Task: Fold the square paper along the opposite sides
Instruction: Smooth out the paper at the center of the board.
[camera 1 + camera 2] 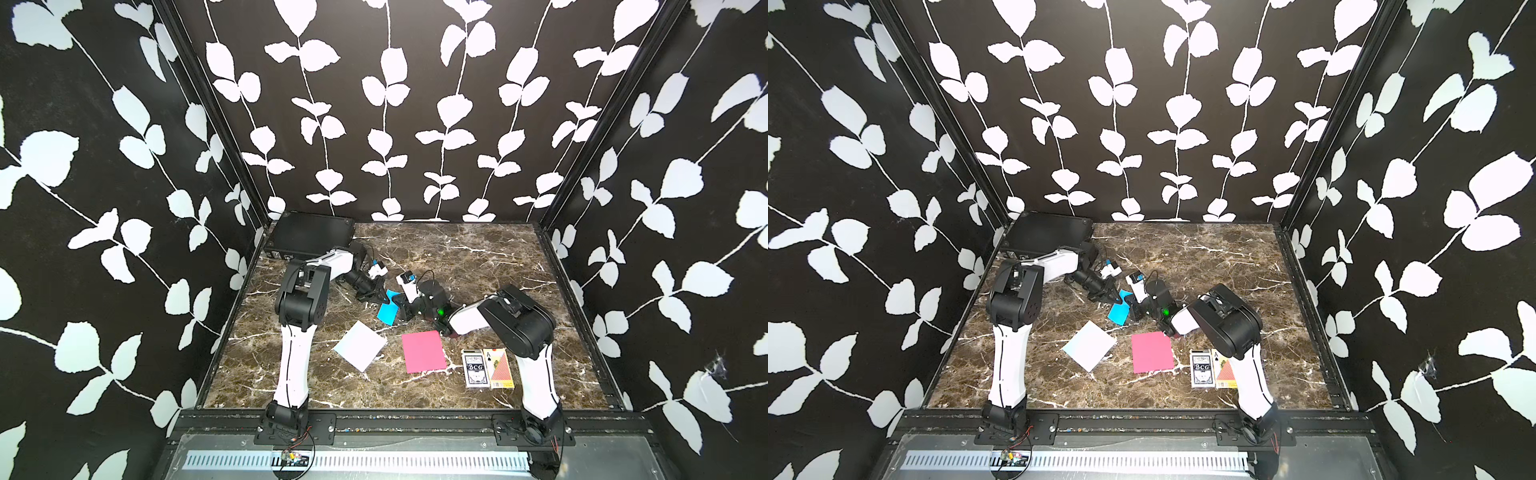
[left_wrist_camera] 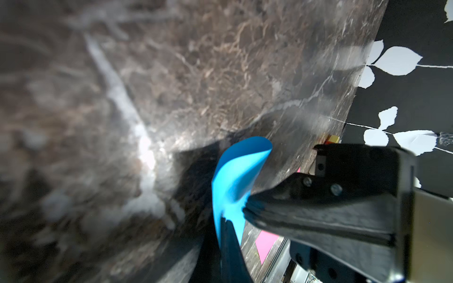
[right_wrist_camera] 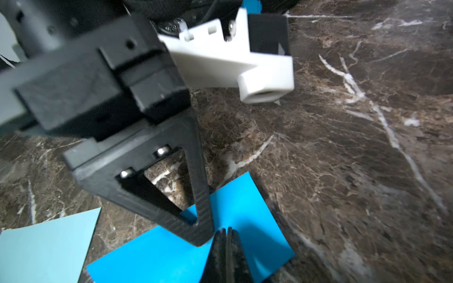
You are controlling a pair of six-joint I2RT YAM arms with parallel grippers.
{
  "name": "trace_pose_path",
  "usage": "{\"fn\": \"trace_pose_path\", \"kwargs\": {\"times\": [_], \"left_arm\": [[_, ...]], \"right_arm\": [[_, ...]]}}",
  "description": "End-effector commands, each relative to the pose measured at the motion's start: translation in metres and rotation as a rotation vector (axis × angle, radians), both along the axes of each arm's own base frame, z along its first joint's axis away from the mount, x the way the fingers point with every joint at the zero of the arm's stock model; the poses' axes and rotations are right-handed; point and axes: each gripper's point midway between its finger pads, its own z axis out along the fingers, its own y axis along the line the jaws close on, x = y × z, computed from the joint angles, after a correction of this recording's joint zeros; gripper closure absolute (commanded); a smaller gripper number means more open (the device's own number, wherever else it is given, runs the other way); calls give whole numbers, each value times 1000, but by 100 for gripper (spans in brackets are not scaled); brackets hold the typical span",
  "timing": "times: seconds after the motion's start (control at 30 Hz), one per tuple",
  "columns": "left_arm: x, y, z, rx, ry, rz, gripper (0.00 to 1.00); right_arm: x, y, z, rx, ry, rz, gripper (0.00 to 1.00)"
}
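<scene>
Two card packs (image 1: 487, 368) sit by the worktop's (image 1: 478, 257) front edge, toward its right side. Mid-worktop, the blue paper (image 1: 387, 312) lies with one side curled upward, pinched by the left gripper (image 2: 225, 227) and right gripper (image 3: 226, 232), both closed tight on it.
</scene>
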Motion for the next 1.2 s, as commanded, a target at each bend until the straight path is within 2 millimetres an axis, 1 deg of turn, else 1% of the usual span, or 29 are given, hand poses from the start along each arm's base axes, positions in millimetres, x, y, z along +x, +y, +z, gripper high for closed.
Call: {"fn": "trace_pose_path", "kwargs": {"times": [0.0,0.13,0.33,0.57,0.8,1.0,1.1,1.17], "left_arm": [[-10,16,-22,116,20,-13,100],[-11,15,-25,116,28,-16,100],[-8,13,-21,102,18,-25,100],[-10,14,-24,107,24,-27,100],[-11,14,-25,107,24,-29,100],[-11,14,-25,104,24,-30,100],[-11,14,-24,99,21,-34,100],[-11,13,-22,94,18,-41,100]], "right_arm": [[3,-5,-17,-42,13,-9,99],[6,-17,-28,-61,45,-54,100],[7,-31,-39,-102,72,-105,100],[18,-52,-47,-130,96,-210,100],[24,-69,-52,-150,114,-277,100],[26,-75,-52,-150,135,-299,100],[27,-73,-42,-130,128,-287,100],[26,-66,-27,-97,110,-245,100]]}}
